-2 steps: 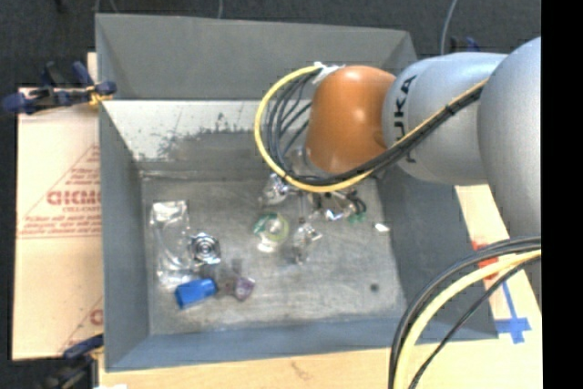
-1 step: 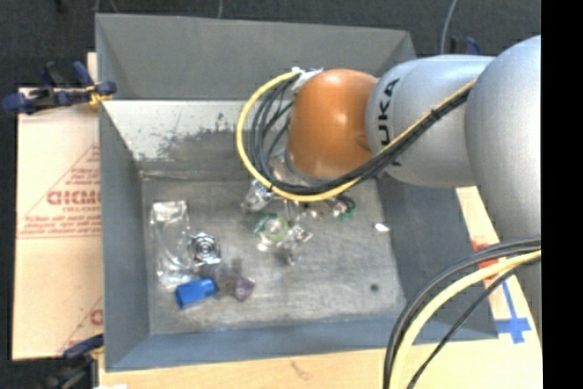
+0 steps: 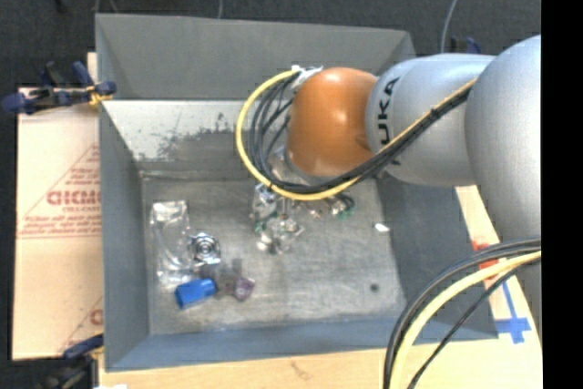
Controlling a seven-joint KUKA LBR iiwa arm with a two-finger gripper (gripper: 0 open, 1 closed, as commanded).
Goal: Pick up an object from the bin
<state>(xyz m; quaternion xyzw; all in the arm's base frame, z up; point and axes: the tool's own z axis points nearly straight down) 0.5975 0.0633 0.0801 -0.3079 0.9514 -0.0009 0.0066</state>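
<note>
Hanging gripper (image 3: 275,230): you had it low over mid-floor of the bin (image 3: 273,50), under the orange cover (image 3: 328,118).
Jaws: you could not tell their state; shiny parts blurred together there.
Held thing: none that you could make out.
Nearest things: a small heap, left of the gripper and apart from it.
Blue block (image 3: 194,291): front of the heap, lying flat. You would have judged it light and stiff, with flat sides; best taken across its short width.
Purple bit (image 3: 242,289): just beside the block, on its right. Small and probably hard; easy to nudge away.
Metal ring (image 3: 202,246): behind the block, at the wrap's edge. Likely smooth and slippery; take it across the rim.
Clear wrap (image 3: 168,228): left rear of the heap. Soft and crinkly, likely to slide or drag its neighbours.
White scrap (image 3: 383,228): alone, right of the gripper.
Edges: the heap lay near the left and front walls, touching neither as far as you could see.
Open room: bare floor (image 3: 328,287) centre and right gave you a clear approach from that side.
</note>
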